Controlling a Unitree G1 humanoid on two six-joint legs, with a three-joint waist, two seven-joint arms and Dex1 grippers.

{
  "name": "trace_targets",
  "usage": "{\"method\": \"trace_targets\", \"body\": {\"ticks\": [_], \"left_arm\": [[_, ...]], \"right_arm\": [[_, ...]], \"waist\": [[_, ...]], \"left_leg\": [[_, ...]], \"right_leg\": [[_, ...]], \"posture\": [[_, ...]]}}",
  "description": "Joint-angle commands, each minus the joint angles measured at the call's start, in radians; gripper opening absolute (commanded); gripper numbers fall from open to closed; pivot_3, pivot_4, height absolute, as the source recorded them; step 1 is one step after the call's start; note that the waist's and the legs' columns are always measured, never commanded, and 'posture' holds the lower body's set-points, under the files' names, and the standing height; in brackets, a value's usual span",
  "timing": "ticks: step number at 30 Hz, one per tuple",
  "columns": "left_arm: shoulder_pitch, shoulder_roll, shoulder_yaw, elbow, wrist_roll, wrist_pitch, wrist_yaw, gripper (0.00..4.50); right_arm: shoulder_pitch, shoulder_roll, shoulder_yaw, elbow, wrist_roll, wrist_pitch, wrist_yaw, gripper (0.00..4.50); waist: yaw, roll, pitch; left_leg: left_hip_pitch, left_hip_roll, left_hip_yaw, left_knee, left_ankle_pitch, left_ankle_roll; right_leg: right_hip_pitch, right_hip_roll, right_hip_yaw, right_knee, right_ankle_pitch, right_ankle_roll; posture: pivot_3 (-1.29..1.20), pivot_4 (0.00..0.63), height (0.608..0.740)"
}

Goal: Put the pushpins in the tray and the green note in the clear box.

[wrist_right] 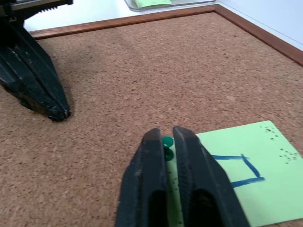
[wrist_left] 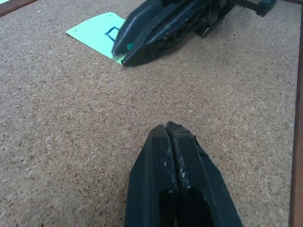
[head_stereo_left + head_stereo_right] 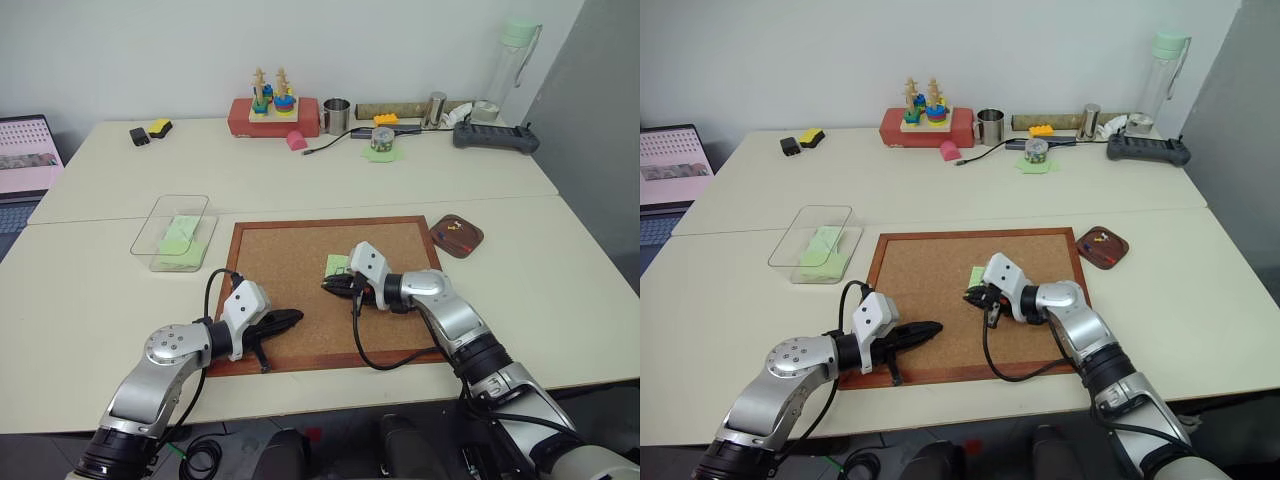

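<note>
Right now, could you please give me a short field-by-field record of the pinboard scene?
right gripper: shut on green pushpin at the green note's corner
left gripper: shut, holding nothing, over the corkboard
green note: flat on the corkboard, drawn outline visible
tray: beside the corkboard, small items inside
clear box: pale green papers inside

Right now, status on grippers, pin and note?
Right gripper shut on a green pushpin at the green note's edge. Left gripper shut, empty, on the corkboard. Nothing in the way.

Light-green note (image 1: 246,179); dark-green pushpin (image 1: 167,141)
</note>
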Motion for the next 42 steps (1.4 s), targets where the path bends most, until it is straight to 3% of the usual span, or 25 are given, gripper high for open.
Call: {"method": "trace_targets", "body": {"ticks": [1, 13, 24, 31, 42], "left_arm": [[0.05, 0.025, -0.022, 0.046, 0.031, 0.036, -0.011, 0.0], [-0.011, -0.046, 0.108, 0.037, -0.102, 0.155, 0.085, 0.0], [-0.207, -0.095, 0.288, -0.054, -0.523, 0.563, 0.135, 2.09], [-0.288, -0.182, 0.256, -0.025, -0.587, 0.64, 0.183, 3.45], [-0.357, -0.239, 0.167, 0.058, -0.525, 0.609, 0.143, 3.45]], "right_arm": [[0.0, 0.002, -0.031, -0.051, 0.024, -0.023, 0.012, 0.04], [-0.013, -0.053, -0.016, -0.208, -0.014, -0.108, 0.041, 0.04], [-0.057, -0.203, 0.064, -0.229, -0.215, -0.442, 0.053, 0.0], [-0.088, -0.242, 0.095, -0.207, -0.274, -0.617, 0.049, 0.0], [-0.087, -0.252, 0.114, -0.228, -0.267, -0.695, 0.075, 0.0]], "waist": [[0.0, 0.0, 0.0], [0.002, 0.0, 0.0], [0.008, -0.006, 0.004], [0.011, -0.007, 0.005], [0.013, -0.007, 0.005]], "left_leg": [[0.0, 0.0, 0.0, 0.0, 0.0, 0.0], [-0.001, 0.0, -0.001, 0.0, 0.0, 0.0], [-0.005, -0.001, -0.004, 0.002, -0.001, -0.002], [-0.006, -0.002, -0.004, 0.002, 0.0, -0.002], [-0.006, -0.002, -0.004, 0.002, 0.0, -0.003]], "right_leg": [[0.0, 0.0, 0.0, 0.0, 0.0, 0.0], [0.0, 0.0, -0.001, 0.0, -0.002, 0.003], [-0.003, -0.001, -0.002, 0.0, 0.0, 0.0], [-0.003, -0.001, -0.003, 0.0, 0.0, 0.0], [-0.003, -0.001, -0.002, 0.0, 0.0, 0.0]], "posture": [[0.0, 0.15, 0.74], [0.0, 0.15, 0.74], [0.0, 0.15, 0.74], [0.0, 0.15, 0.74], [0.0, 0.15, 0.74]]}}
